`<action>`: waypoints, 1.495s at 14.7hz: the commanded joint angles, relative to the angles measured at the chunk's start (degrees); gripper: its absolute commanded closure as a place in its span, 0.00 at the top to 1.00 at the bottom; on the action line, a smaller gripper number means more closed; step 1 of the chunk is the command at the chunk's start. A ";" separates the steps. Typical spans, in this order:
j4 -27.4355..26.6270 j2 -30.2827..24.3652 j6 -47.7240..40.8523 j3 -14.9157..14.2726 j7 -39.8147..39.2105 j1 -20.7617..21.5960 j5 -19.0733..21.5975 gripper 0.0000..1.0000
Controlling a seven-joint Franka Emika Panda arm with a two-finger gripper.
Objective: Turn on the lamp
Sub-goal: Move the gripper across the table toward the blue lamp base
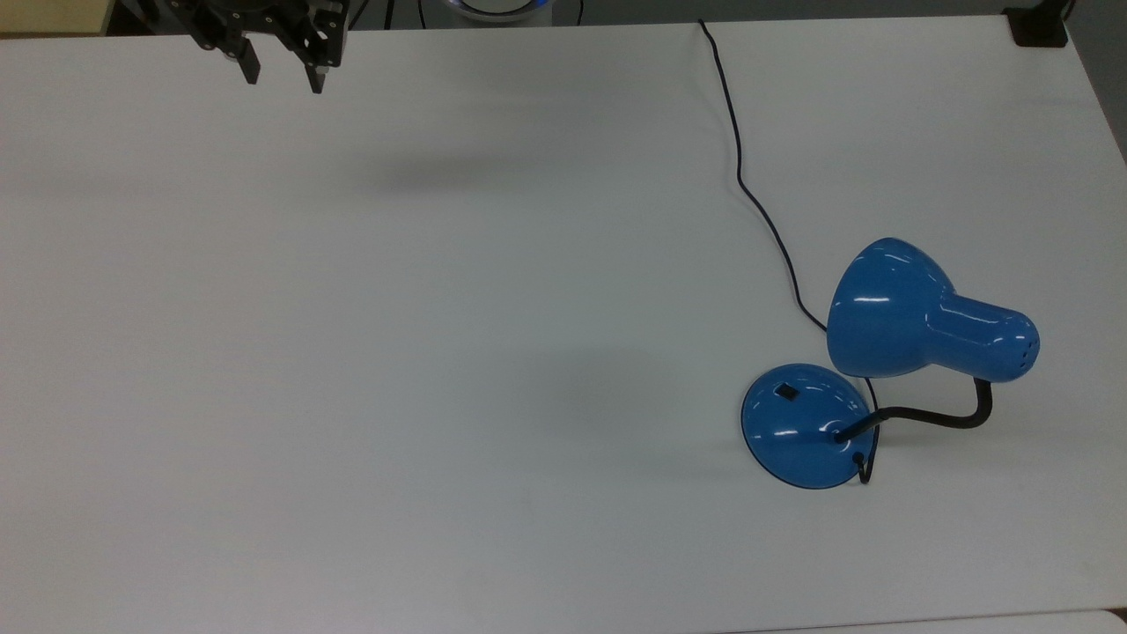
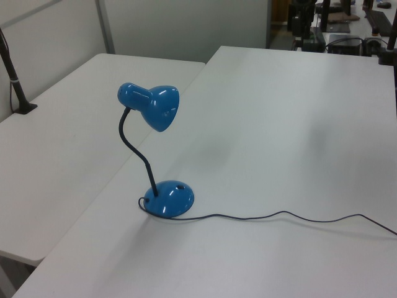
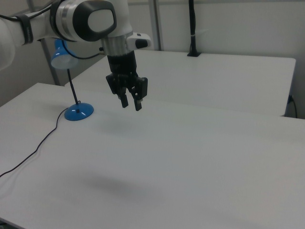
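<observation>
The blue lamp (image 1: 889,361) stands on the white table (image 1: 440,352), at the top view's lower right. Its little black switch (image 1: 787,393) sits on the round base (image 1: 801,431). The gripper (image 1: 280,77) hangs in the air far away, a bit open, holding nothing. A hard or off-center push could slide the light base or miss the switch. No boxes or bowls are here.

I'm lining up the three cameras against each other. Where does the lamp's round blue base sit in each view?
Top view: the base sits at lower right, below and left of the shade.
Left view: the base sits left of centre, low, under the gooseneck.
Right view: the base sits at mid-left, beyond the tool.
Shared landmark: the black cord trailing from the base across the white table.
</observation>
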 commanded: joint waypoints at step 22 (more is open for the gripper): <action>1.52 12.27 18.39 2.37 -31.39 16.82 13.57 0.00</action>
